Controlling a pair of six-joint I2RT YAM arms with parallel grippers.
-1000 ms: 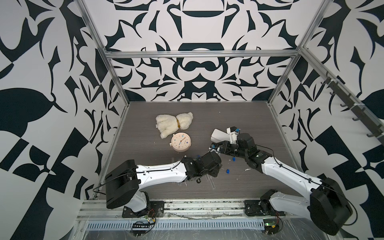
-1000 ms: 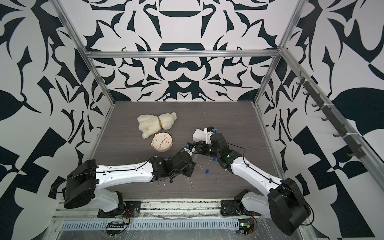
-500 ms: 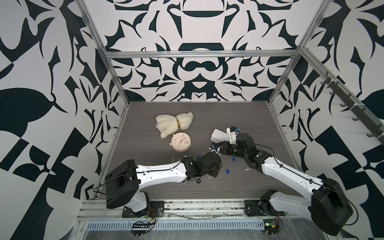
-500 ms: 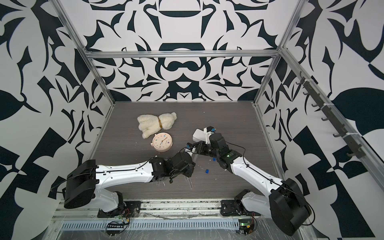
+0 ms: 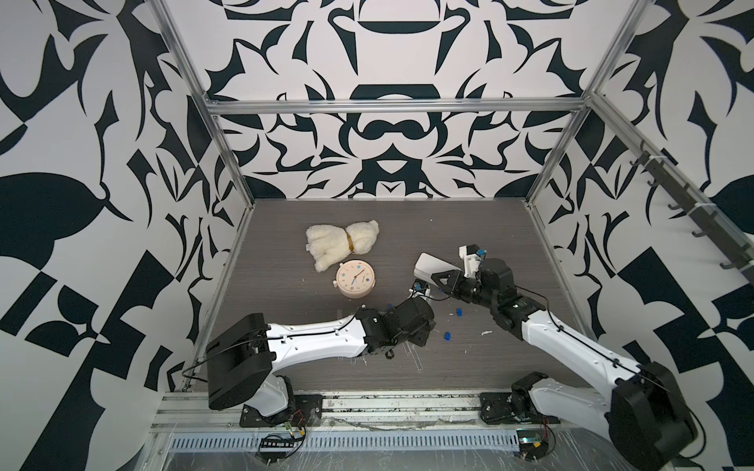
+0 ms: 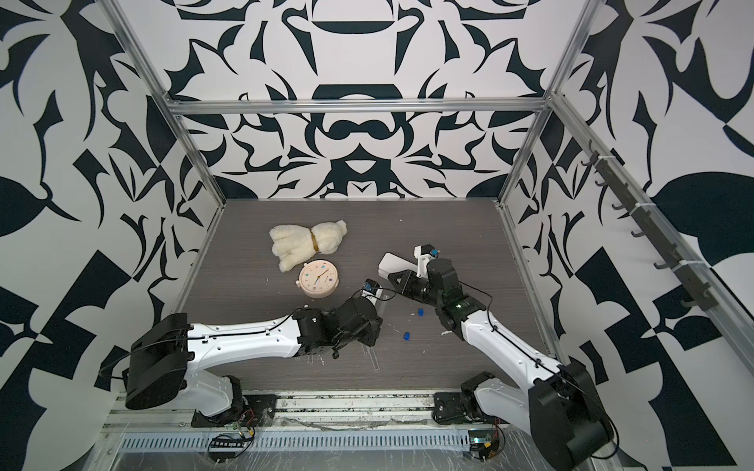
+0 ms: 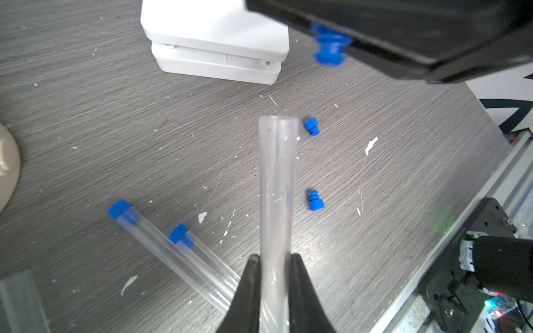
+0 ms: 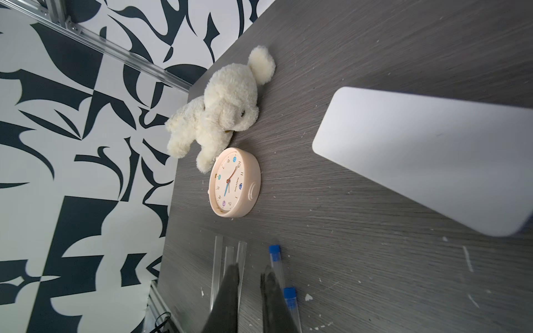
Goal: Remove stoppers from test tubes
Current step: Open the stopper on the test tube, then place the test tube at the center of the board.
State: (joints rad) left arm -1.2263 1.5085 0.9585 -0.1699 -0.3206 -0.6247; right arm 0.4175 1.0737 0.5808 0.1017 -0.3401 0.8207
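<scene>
1. 2 capped tubes (image 7: 161,245) are lying side by side on the table (image 7: 86,115), touching along their length, blue caps on.
2. The left gripper (image 7: 274,259) is clamping the held tube (image 7: 277,184) low on its body. The tube's mouth is showing open, with nothing plugging it.
3. The right gripper (image 8: 249,274) is pinching the pulled stopper (image 7: 328,49) just beyond that mouth, clear of it.
4. 2 loose stoppers (image 7: 312,126) are lying on the table near the held tube.
5. The step in hand is probably the close of an uncapping. The next move is calling for the right jaws to part over bare table. The left arm then needs to lay its tube down clear of the capped pair and reach for 1 of them.
</scene>
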